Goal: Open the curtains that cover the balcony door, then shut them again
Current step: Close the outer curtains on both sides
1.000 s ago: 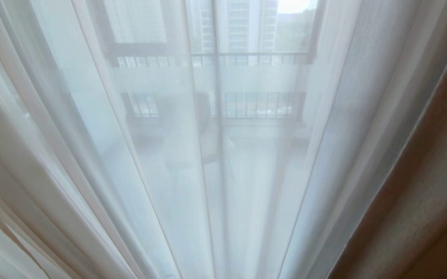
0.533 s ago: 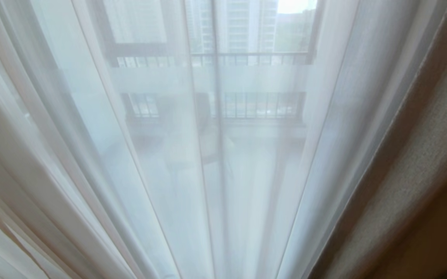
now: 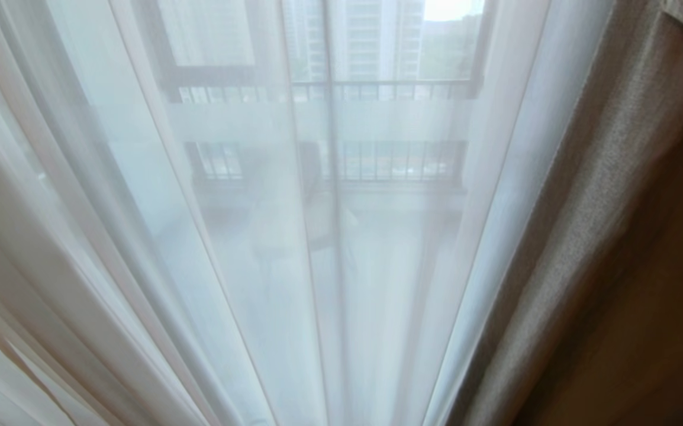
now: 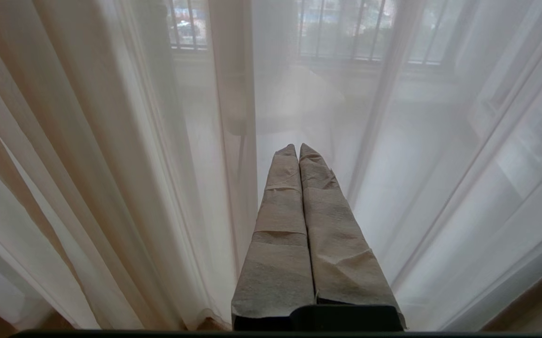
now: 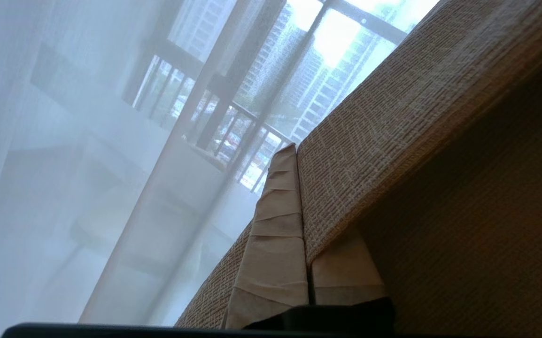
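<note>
1. From the head, only the curtains show: white sheer (image 3: 294,236) across the middle, brown woven drape (image 3: 584,236) at the right, no arm.
2. The right gripper (image 5: 298,148) is clamped on the drape's edge (image 5: 393,117).
3. The left gripper (image 4: 298,148), fingers pressed together and empty, faces the sheer (image 4: 111,164).
4. The folds hang lengthwise, floorward, covering the balcony door (image 3: 332,148).
</note>
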